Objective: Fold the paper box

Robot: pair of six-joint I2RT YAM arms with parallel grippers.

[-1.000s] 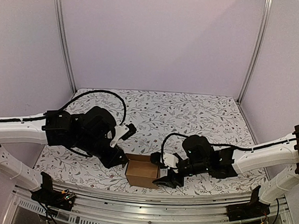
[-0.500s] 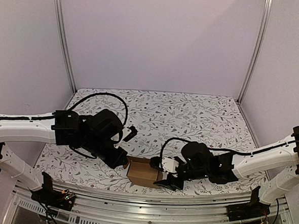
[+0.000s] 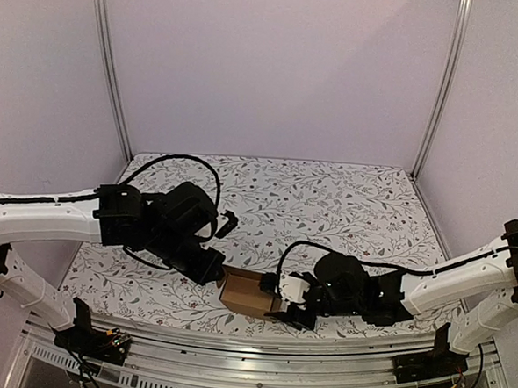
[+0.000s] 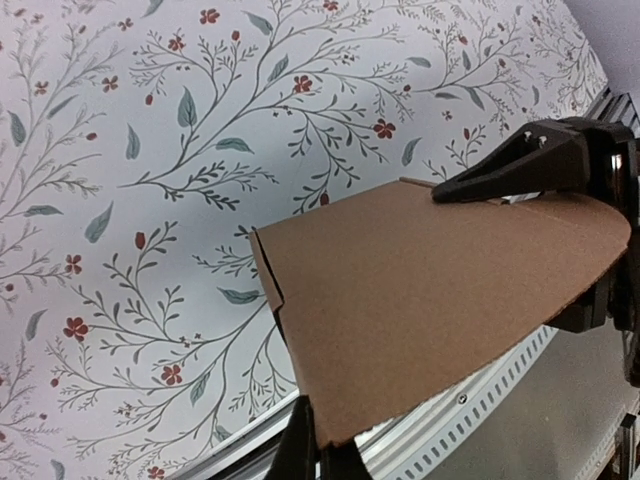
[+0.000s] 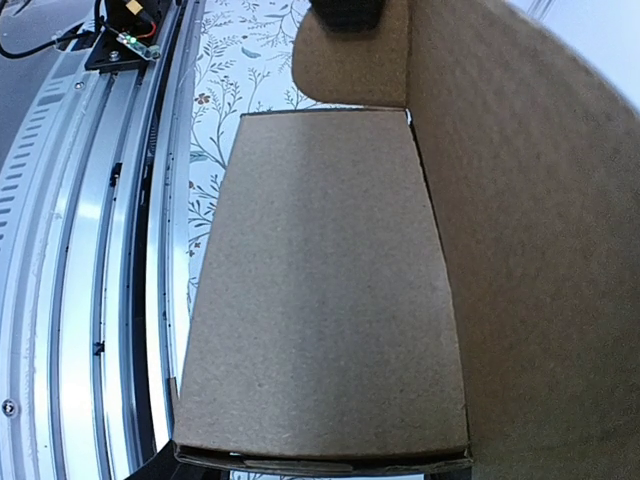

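The paper box [image 3: 246,292] is a small brown cardboard box, partly folded, near the table's front edge between both arms. My left gripper [image 3: 215,270] is at its left side. In the left wrist view the fingertips [image 4: 322,452] pinch the lower corner of a cardboard panel [image 4: 430,290]. My right gripper [image 3: 289,308] is at the box's right end. Its black fingers [image 4: 520,170] straddle that end, one above and one below. In the right wrist view the box [image 5: 320,300] fills the frame, and a side wall [image 5: 530,250] stands up on the right.
A slotted aluminium rail [image 3: 250,343] runs along the table's front edge, right beside the box [image 5: 100,250]. The floral table cover [image 3: 328,207] stretches back to the purple walls. Two metal posts [image 3: 109,62] stand at the rear corners.
My left gripper has moved right and shut on the box's left corner. The right arm has stayed in about the same place. The box has turned slightly.
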